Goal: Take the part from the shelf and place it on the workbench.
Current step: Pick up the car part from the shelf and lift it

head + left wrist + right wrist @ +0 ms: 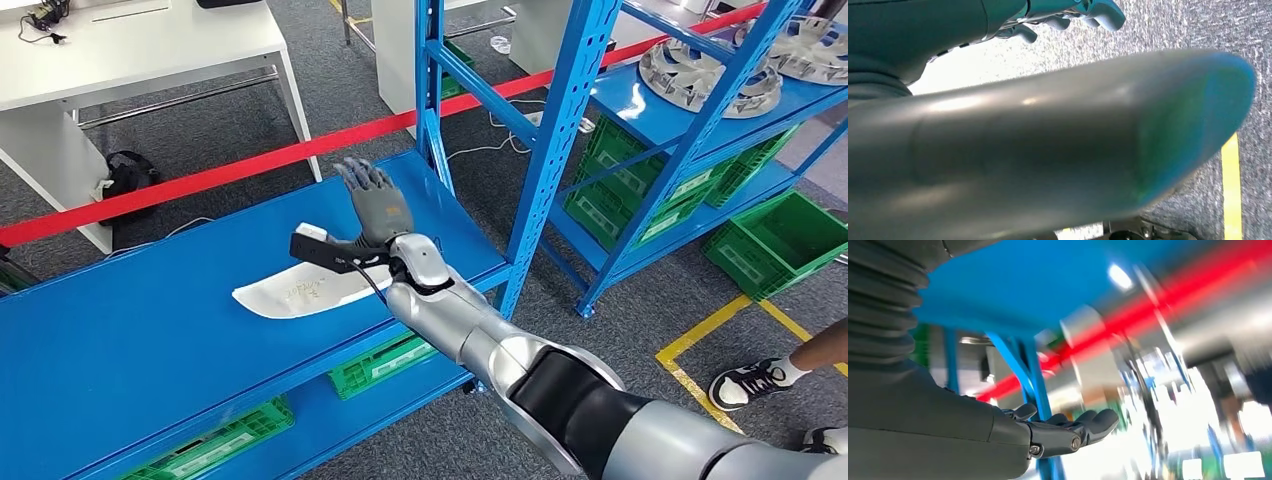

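The right hand hovers with fingers spread and empty over the blue shelf, just beyond the flat white part lying there, apparently poised to reach down; the left hand's fingers look loosely curled, empty.

White part partly hidden under the right hand's wrist, right wrist view's background beyond the fingers motion-blurred, left hand's fingers cut off at the frame edge
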`<state>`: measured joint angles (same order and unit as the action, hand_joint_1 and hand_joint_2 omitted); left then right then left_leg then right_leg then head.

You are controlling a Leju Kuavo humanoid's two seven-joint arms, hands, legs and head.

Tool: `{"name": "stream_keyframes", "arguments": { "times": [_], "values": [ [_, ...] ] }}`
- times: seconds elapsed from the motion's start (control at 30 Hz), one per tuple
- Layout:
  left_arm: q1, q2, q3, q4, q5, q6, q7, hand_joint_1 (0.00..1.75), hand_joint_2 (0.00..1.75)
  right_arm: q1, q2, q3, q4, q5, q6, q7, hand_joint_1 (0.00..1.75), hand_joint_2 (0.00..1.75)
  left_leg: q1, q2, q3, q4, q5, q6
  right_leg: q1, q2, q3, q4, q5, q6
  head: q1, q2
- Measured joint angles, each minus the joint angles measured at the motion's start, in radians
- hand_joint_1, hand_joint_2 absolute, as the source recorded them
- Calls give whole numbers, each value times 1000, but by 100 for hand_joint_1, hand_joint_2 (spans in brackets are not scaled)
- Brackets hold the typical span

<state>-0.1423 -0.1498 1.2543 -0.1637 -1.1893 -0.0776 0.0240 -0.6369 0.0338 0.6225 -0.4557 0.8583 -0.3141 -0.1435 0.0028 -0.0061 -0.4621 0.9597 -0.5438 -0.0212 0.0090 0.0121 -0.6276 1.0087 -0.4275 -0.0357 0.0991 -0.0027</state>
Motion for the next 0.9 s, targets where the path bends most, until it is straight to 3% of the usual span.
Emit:
{"name": "stream_keyframes", "arguments": {
  "times": [0.13, 0.3, 0.43, 0.67, 0.8, 0.9],
  "values": [
    [-1, -1, 0, 0, -3, 0, -1, 0, 0, -42, 5, -14, -191, -17, 57, 51, 0, 0, -2, 1, 6, 0, 0, -1, 1, 2, 4, -1, 0, 0, 0, 0],
    [-2, -3, 0, 0, -7, 0, 0, 0, 0, 7, 16, 10, -367, -49, 181, 36, 0, 0, -3, 1, 7, 0, -2, 0, 0, 3, 7, -2, -1, 1, 0, 0],
    [-3, -3, 0, 0, -21, 0, 6, 0, 0, 50, 28, 47, -390, -155, 308, 11, 0, 0, -3, 1, 8, 0, -2, 0, -1, 2, 8, -2, -1, 1, 0, 0],
    [-3, -3, 0, 0, -24, 0, 10, 0, 0, 65, 37, 72, -389, -180, 314, -8, 0, 0, -3, 1, 8, 0, -2, 0, -1, 2, 8, -2, -1, 1, 0, 0],
    [-3, -3, 0, 0, -25, 0, 10, 0, 0, 66, 39, 73, -389, -182, 329, 0, 0, 175, -3, 1, 8, 0, -2, 0, -1, 2, 8, -2, -1, 1, 0, 0],
    [-3, -3, 0, 0, -36, 0, 14, 0, 0, 75, 39, 94, -369, -175, 412, 48, 0, 175, -3, 1, 8, 0, -3, 0, -1, 3, 8, -2, -1, 1, 0, 0]
  ]
}}
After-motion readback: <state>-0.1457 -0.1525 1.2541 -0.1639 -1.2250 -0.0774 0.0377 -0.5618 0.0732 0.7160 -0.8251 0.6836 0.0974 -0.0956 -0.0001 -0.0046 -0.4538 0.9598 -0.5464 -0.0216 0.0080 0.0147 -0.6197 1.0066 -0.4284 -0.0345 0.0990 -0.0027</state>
